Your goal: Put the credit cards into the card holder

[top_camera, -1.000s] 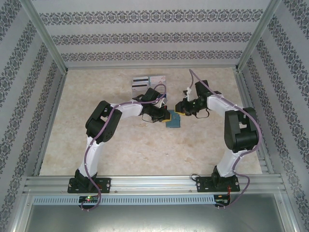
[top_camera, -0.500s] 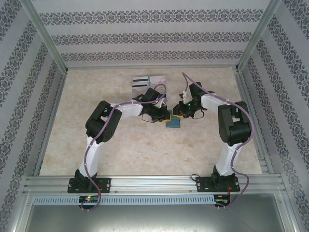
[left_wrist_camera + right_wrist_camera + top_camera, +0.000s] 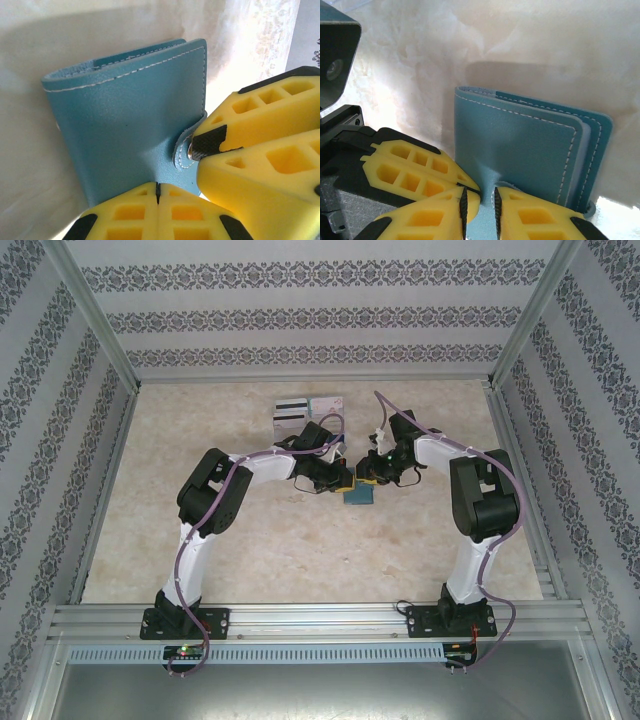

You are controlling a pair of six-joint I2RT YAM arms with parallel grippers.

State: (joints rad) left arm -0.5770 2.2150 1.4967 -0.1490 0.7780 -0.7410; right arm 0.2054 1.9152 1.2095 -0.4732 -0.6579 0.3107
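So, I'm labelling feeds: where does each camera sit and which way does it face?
Top external: above, behind the bases, looking down at the table; both arms show.
Left wrist: looks along the shut left gripper at the card holder.
Right wrist: looks along the right gripper, pinching the holder's strap.
Shared: both wrist views show the card holder and the other gripper.

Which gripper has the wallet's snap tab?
The right gripper: the wallet's tab sits between its fingers. The left gripper is shut on nothing.
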